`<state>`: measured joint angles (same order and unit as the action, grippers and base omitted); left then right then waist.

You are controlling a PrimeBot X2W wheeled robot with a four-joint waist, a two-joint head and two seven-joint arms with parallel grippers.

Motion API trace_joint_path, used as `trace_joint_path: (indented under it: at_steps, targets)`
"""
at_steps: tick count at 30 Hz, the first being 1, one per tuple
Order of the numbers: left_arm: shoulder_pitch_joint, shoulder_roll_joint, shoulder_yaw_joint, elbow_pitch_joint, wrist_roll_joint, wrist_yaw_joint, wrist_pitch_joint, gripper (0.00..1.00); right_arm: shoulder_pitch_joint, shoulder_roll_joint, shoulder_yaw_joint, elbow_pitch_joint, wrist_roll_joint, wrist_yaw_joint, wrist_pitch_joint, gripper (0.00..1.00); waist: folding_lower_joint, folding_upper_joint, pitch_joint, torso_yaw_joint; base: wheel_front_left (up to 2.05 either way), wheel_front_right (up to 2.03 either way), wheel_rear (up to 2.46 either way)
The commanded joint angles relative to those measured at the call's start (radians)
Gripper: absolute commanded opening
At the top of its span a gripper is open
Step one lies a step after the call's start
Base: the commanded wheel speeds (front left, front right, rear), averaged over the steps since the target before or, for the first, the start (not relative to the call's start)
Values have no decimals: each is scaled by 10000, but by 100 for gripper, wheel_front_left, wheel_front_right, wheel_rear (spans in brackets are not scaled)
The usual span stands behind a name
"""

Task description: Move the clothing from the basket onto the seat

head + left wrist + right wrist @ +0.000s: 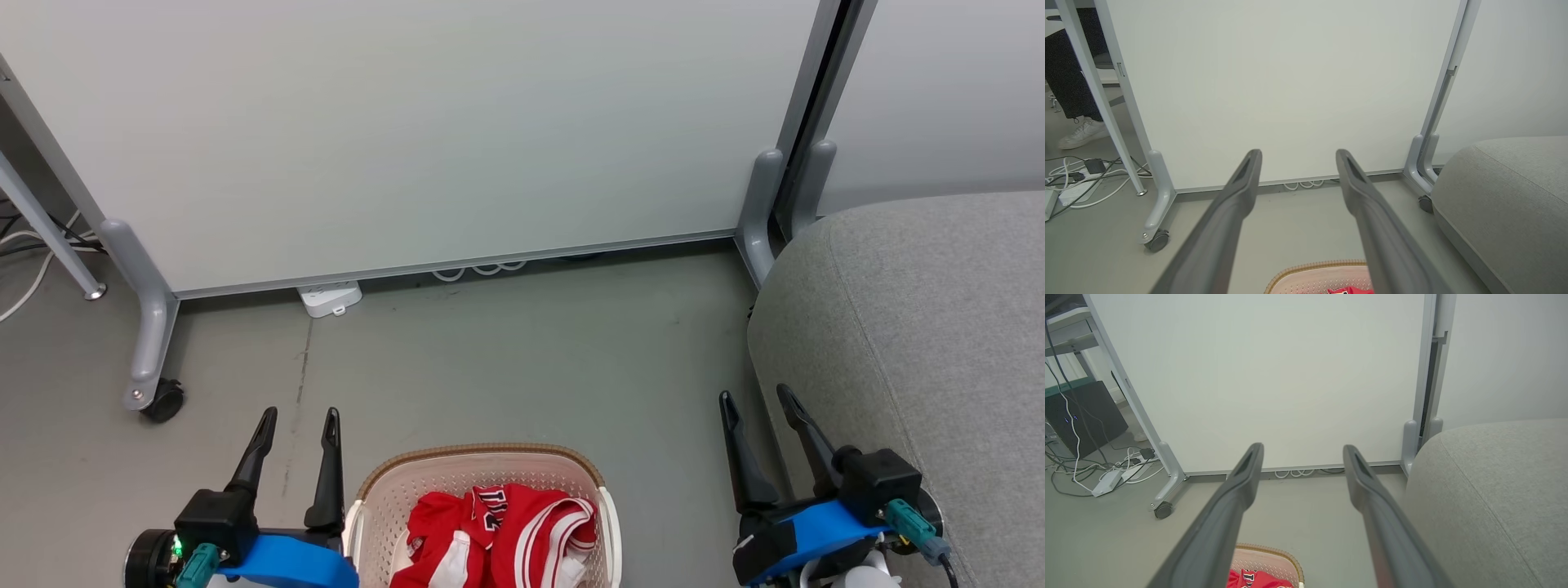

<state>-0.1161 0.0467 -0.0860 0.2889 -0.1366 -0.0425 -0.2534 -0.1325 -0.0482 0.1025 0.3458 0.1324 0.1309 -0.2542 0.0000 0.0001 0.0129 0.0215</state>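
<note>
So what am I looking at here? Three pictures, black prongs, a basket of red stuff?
One wheeled robot, three cameras. The head view looks down at the floor; its left gripper and right gripper are the dark prongs, both open and holding nothing. The other two pictures come from cameras on each wrist, looking along those fingers. Between the arms stands a cream basket holding red clothing with white stripes. To the right is a grey seat, where the clothing should go. Behind stands a white partition on wheels.
</note>
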Motion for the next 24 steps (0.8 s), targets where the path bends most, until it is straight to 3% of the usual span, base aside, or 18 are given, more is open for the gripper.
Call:
trace_joint_path:
  at_steps: [1, 24]
  targets:
    - [-96, 61, -18, 37, 158, -31, -86, 100, -112, -36, 52, 29, -209, -3, -75, 100, 0, -1, -4, 7, 0, 0, 0]
    - [-230, 61, -50, 532, -18, -207, -127, 100, -105, -35, 81, 173, -163, -3, -129, 100, 0, -1, -9, 35, 0, 0, 0]
